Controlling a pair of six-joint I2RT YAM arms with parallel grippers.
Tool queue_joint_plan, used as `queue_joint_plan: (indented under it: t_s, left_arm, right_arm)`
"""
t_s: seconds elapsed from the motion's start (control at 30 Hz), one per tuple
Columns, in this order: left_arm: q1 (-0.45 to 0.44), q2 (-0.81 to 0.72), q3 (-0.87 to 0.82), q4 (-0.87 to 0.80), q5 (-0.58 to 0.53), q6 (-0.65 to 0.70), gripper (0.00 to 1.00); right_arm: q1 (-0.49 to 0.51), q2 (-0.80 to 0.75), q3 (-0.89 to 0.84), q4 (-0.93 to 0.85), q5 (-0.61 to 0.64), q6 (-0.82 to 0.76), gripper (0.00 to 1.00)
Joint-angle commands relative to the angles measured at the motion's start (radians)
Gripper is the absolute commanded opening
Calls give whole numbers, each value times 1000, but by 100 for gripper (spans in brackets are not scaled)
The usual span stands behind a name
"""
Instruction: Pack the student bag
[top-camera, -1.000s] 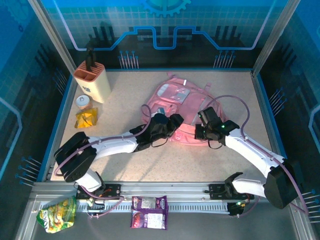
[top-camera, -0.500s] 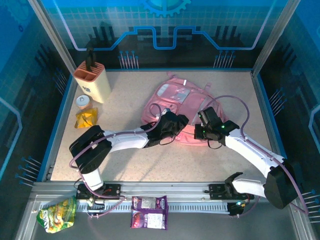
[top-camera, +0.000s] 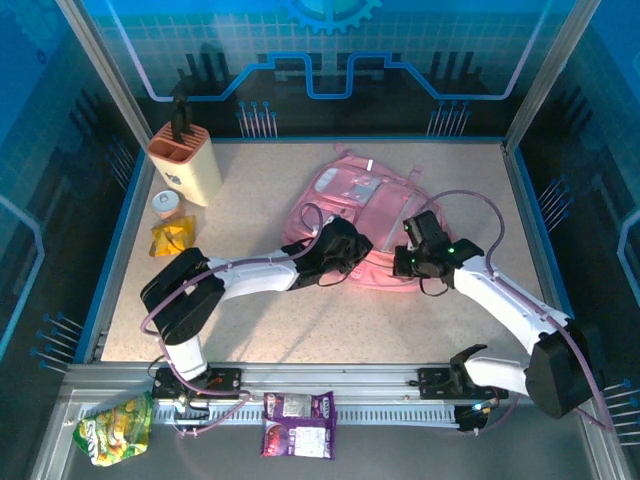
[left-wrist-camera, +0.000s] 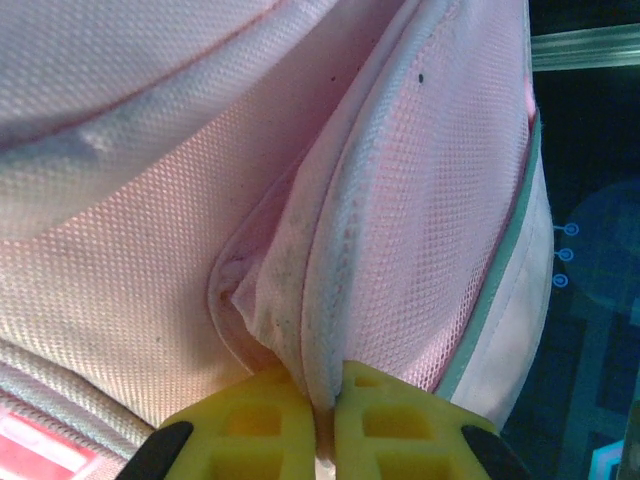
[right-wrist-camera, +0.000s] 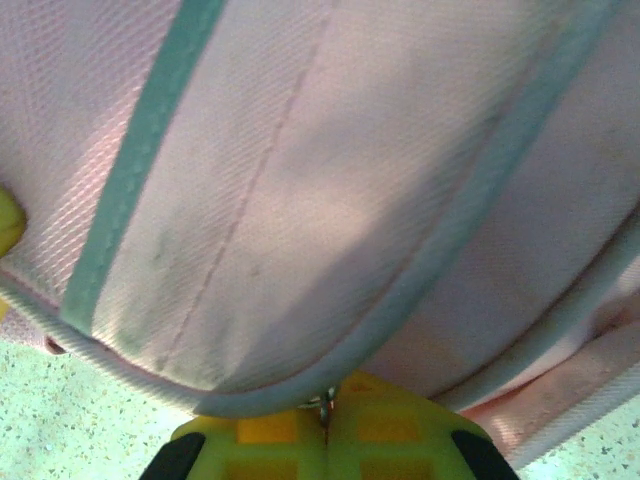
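The student bag (top-camera: 345, 200) is laid flat on the speckled table (top-camera: 250, 210), right of the middle and toward the far side, with its pale pocket panel (top-camera: 352, 186) turned upward. It is held at its near edge by both grippers.

The left gripper (top-camera: 347, 252) is set at the bag's near left edge. In the left wrist view its yellow fingers (left-wrist-camera: 260, 425) are seen pressed together, with a piped fold of pink mesh fabric pinched between them. The right gripper (top-camera: 408, 263) is set at the bag's near right edge. In the right wrist view its yellow fingers (right-wrist-camera: 385, 430) are closed on a small metal piece, just at the bag's grey-green piped rim. Whether that piece is a zip pull cannot be told.

Well apart from the bag, at the far left of the table, a peach knife block (top-camera: 187, 163) with one black handle is stood upright. A small round jar (top-camera: 168, 204) is placed just beside it, and a yellow packet (top-camera: 172, 238) is laid next to the jar. On the metal rail (top-camera: 390, 405) near the arm bases, a green snack bag (top-camera: 113, 428) and a purple packet (top-camera: 297, 410) are laid.
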Motion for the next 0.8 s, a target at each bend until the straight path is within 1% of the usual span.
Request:
queue_joint_plan:
  t_s: [0.0,0.2,0.33,0.4,0.5,0.57,0.67,0.77]
  left_arm:
    - [51,-40,-39,-55,-27,72,0]
    - [92,-114,-83,-117,-10,154,0]
    - [138,-173,-134,-131,16,188,0]
    - [165,-195,-152,-128,44,221,0]
    - [226,-208,-144,-185,111,275,0]
    - [264,-235,-159,-198,134,309,0]
    - [313,-277,-156,-240,152,391,0]
    - [346,-286,-99,-352,155,483,0]
  right_arm:
    - [-73,-12,28,-85,23,-14,0]
    - [-108,10,58,-92,40,-36,0]
    - [-119,31,117,-107,71,-45,0]
    - [-118,33,129,-111,67,-51,0]
    - [-108,28,127,-99,20,-78,0]
    - [-82,24,122,-103,7,-97,0]
    - [-6,6,88,-91,-8,-102,0]
    - [115,-9,36,-29,-57,-62,0]
